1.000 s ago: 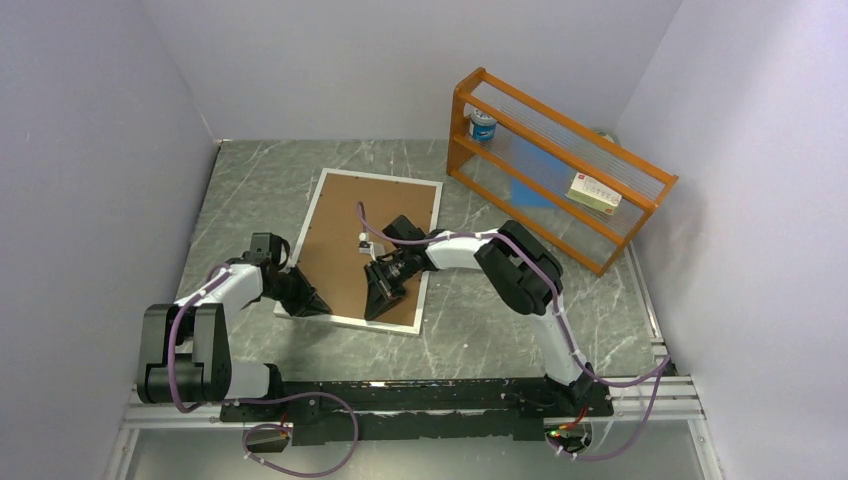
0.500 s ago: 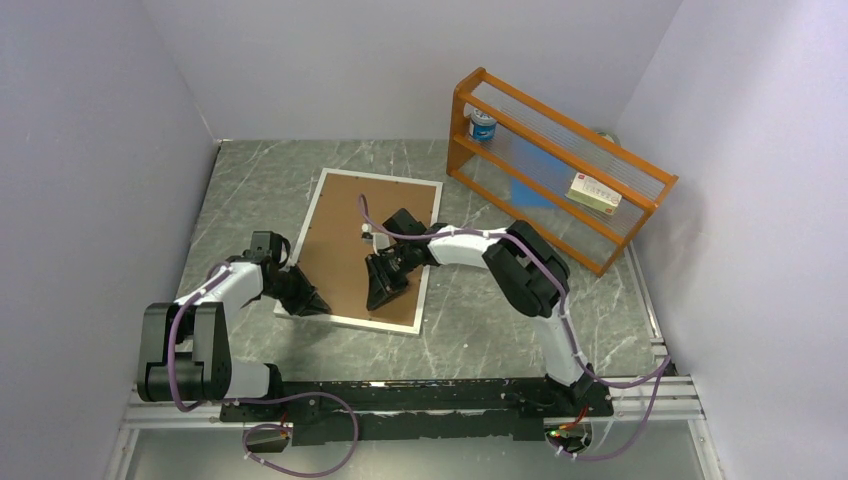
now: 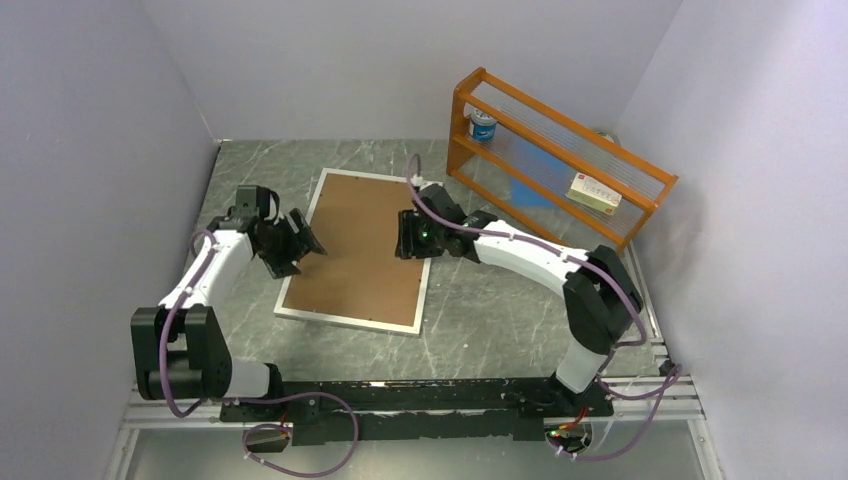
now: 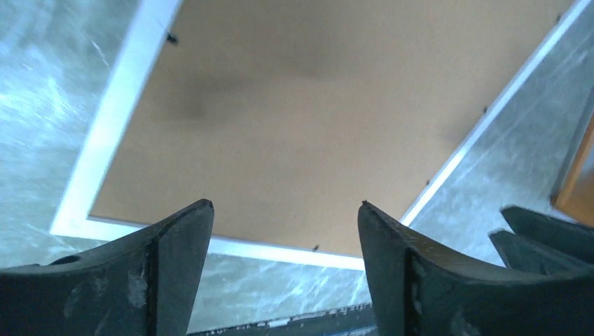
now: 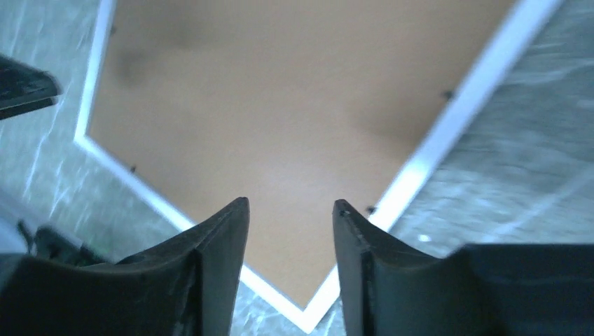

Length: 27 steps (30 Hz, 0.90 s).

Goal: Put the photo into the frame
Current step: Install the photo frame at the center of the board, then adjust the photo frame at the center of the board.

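We have raised the left gripper (image 3: 293, 241) and the right gripper (image 3: 409, 236) off the backing board (image 3: 355, 245) inside the frame (image 3: 345, 322); both stand with jaws apart, empty.

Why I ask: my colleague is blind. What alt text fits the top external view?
A white rectangular picture frame holding a brown backing board lies on a grey marbled table. The left hand and right hand hover at its side edges, both open and empty; an orange wooden rack stands behind.

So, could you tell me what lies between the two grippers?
The brown backing board set in the frame, as the top view shows.
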Tool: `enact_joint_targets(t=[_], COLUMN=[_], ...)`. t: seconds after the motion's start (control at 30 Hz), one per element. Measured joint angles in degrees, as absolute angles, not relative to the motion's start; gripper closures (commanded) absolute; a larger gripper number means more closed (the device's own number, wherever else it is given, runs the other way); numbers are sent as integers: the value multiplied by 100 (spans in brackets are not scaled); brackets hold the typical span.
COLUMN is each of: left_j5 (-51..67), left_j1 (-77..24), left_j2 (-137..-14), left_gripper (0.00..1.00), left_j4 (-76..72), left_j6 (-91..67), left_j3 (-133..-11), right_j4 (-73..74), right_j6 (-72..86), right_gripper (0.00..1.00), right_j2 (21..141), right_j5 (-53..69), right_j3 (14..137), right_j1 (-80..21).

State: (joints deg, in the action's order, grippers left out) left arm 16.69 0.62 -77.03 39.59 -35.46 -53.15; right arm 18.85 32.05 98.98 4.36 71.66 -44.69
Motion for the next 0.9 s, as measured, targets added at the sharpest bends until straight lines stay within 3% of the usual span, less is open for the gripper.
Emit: enact_joint_targets(t=[0.1, 0.33, 0.67, 0.8, 0.9], left_j5=[1332, 1249, 1776, 1973, 2200], left_j1=[200, 941, 1433, 1426, 1422], left_j2=[-8005, -9408, -10558, -10569, -10569], left_gripper=[11, 18, 26, 36, 50], left_j4=[4042, 4069, 3970, 3951, 3905], left_j6=[-3271, -2600, -2117, -2058, -2062], left_j3=[-5784, -6772, -6866, -6858, -6748], right_j4=[2143, 2816, 3107, 3162, 3251], right_j6=[3489, 3625, 2985, 2821, 2753], right_gripper=[30, 30, 44, 49, 53], right_j2=[9682, 10110, 11056, 11260, 11338], right_j5=[-266, -781, 19, 436, 602], right_j3=[7166, 7264, 7915, 7946, 7946], right_j1=[-4318, -3627, -3411, -3433, -3448])
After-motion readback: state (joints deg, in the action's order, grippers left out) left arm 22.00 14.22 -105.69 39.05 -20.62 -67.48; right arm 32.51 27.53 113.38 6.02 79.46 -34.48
